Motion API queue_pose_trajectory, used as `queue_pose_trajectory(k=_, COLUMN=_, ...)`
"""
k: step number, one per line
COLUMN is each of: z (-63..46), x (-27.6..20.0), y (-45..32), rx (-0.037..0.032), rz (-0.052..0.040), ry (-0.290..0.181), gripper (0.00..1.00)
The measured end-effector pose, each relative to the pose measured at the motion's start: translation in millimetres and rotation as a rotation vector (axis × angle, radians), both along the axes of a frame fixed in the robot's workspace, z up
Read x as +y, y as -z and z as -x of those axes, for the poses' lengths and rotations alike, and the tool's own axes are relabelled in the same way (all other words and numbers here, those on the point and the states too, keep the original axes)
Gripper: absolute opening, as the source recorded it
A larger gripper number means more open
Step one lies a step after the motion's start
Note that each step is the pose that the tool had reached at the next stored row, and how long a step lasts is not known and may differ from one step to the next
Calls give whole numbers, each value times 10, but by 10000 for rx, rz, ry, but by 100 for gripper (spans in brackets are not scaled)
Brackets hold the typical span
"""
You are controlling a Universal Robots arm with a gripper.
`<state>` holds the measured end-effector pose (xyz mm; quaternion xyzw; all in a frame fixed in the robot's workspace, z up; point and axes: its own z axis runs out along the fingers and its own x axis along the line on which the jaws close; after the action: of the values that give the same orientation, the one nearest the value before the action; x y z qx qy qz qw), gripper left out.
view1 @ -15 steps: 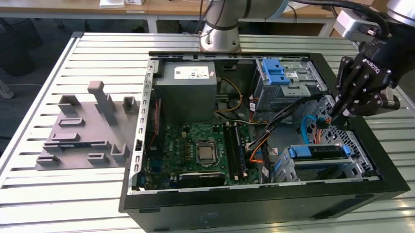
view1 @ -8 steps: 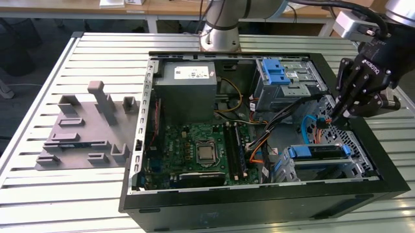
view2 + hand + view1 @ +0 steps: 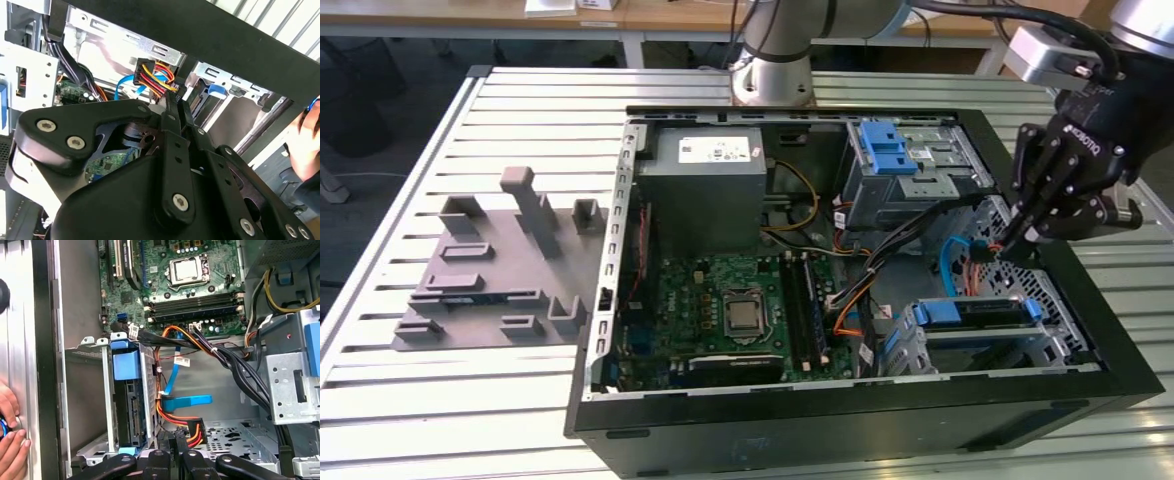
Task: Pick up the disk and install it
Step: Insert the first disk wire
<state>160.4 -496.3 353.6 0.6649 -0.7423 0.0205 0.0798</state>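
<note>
Matt black gripper (image 3: 1014, 243); bare metal drive cage (image 3: 127, 405).

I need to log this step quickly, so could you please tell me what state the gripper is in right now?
Gripper: closed, fingertips together on the power plug inside the computer case, beside the drive cage.

Open computer case (image 3: 854, 420) lies on the surface (image 3: 454, 400), fixture block (image 3: 494, 270) at the exterior view's left of it. Inside: power supply (image 3: 704, 190) toward the far side, motherboard (image 3: 720, 320) nearer. Disk (image 3: 970, 312) apparently seated in the drive cage (image 3: 1047, 345), exterior view's right. Tool (image 3: 1001, 248) hangs just above the cage, by the cables (image 3: 187, 425).
</note>
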Motion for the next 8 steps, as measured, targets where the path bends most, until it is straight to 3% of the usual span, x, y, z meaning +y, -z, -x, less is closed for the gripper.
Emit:
queue_pose_trajectory(k=3, z=31, x=-5, y=-2, rx=-35, rz=4, ry=-114, gripper=16)
queue_pose_trajectory(k=8, z=89, x=-31, y=0, rx=-185, rz=-23, ry=-153, gripper=16)
